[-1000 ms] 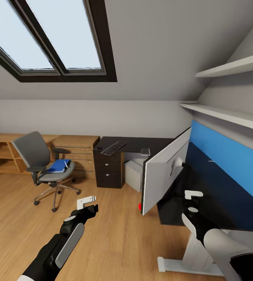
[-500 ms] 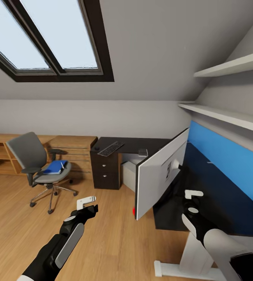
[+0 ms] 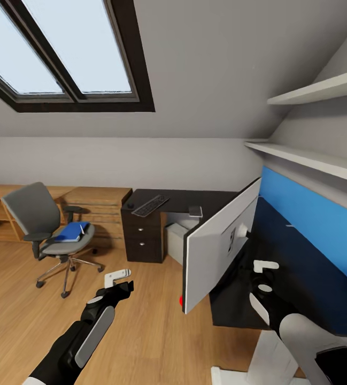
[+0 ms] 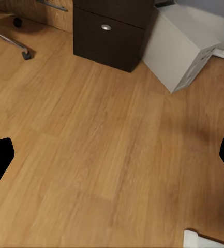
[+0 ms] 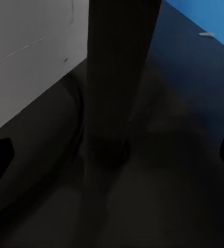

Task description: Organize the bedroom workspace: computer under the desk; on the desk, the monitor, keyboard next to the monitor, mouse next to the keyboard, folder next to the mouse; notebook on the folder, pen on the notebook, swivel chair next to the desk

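Item: monitor (image 3: pixel 216 251), standing on my desk (image 3: pixel 301 289), back toward me. Folder (image 3: pixel 70 231) on swivel chair (image 3: pixel 39 222); keyboard (image 3: pixel 149 205) on far desk end. Left claw (image 3: pixel 118 278) open over floor; right claw (image 3: pixel 265 266) open behind monitor.

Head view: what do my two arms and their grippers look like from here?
Both arms have glossy black shells with light grey panels. The left gripper has a black body, black fingers and a white L-shaped bracket. The right gripper also has black fingers and a white L-shaped bracket above a black wrist with a grey oval patch, and its forearm is a rounded pale grey casing. No cables or markings show.
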Available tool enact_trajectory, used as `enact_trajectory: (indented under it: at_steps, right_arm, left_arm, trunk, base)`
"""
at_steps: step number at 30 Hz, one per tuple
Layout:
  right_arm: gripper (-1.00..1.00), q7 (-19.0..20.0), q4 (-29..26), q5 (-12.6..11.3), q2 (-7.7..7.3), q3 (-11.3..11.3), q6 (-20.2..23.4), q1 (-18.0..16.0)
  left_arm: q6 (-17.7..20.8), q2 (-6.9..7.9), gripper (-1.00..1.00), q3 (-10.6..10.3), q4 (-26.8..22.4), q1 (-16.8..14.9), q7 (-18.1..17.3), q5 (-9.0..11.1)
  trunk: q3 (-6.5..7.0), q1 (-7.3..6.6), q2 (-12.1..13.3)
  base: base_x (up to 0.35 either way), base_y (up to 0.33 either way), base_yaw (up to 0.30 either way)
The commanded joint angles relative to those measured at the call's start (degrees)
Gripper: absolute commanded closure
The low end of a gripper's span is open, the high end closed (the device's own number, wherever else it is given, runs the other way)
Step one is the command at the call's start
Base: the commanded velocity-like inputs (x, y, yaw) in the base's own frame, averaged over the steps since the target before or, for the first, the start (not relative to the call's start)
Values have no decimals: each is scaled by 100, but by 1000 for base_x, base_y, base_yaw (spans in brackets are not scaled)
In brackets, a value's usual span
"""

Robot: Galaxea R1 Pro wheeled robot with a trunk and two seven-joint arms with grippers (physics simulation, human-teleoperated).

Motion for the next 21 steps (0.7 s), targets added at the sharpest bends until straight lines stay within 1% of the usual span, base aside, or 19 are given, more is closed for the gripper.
enact_trajectory:
  at_steps: [1, 8, 16, 21]
  right_arm:
    - [-100, -24, 2, -60, -4, 49, -22, -5]
    - [-100, -24, 39, -60, -4, 49, -16, -8]
    - [-100, -24, 113, -60, -4, 49, -21, -9]
    - [-100, -24, 115, -60, -4, 49, -21, -7]
  left_arm:
    - [8, 7, -100, -20, -8, -7, 54, 52]
    - [6, 9, -100, -20, -7, -7, 49, 56]
    - [6, 9, -100, -20, 5, -7, 47, 62]
    - [5, 9, -100, -20, 17, -7, 47, 62]
  trunk:
    - [-9, 2, -6]
    - [-9, 2, -6]
    - [-9, 2, -6]
    - [-9, 2, -6]
  base:
    - [83, -33, 0]
    - [102, -140, 0]
    - [34, -20, 0]
    - [173, -4, 0]
